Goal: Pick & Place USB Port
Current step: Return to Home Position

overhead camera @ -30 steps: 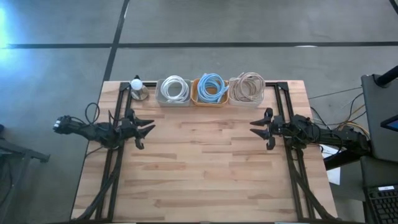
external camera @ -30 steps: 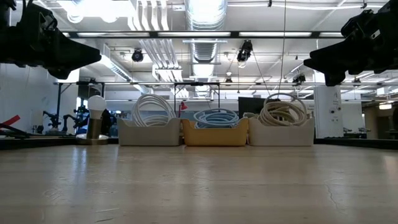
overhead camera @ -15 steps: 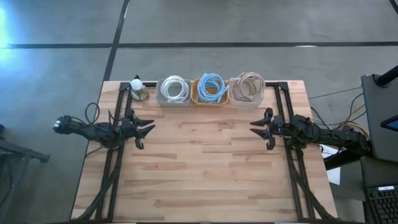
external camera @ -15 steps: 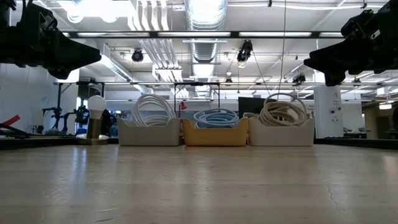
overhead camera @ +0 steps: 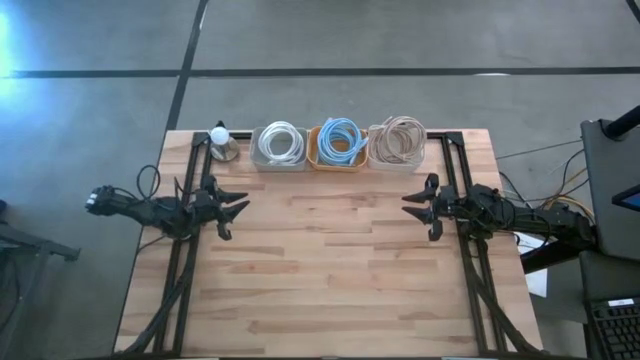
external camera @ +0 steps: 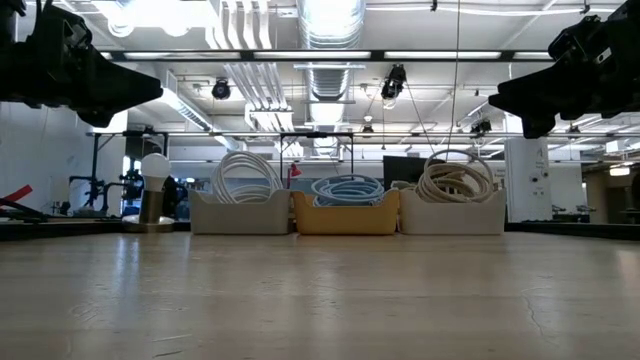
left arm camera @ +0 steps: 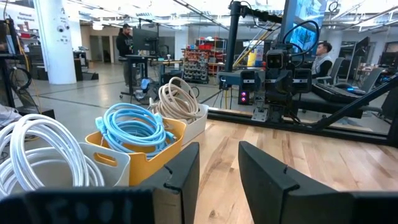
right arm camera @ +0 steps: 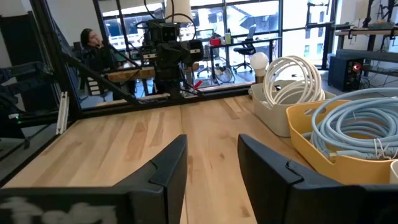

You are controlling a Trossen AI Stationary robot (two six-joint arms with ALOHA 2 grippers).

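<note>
Three bins stand in a row at the table's far edge. A grey one holds a white coiled cable (overhead camera: 280, 144), an orange one a blue cable (overhead camera: 340, 140), and a light one a beige cable (overhead camera: 398, 140). My left gripper (overhead camera: 238, 208) hovers open above the table's left side, pointing right. My right gripper (overhead camera: 412, 208) hovers open above the right side, pointing left. Each is clear of the bins and holds nothing. In the left wrist view the blue cable (left arm camera: 134, 127) lies ahead of the open fingers. The right wrist view shows the blue cable (right arm camera: 354, 127) and white cable (right arm camera: 292, 78) off to one side.
A small lamp with a white round bulb (overhead camera: 220, 140) stands left of the bins. Black rails (overhead camera: 450, 160) run along the table's left and right sides under the arms. Bare wood (overhead camera: 320, 250) spreads between the grippers. People sit at desks in the room beyond.
</note>
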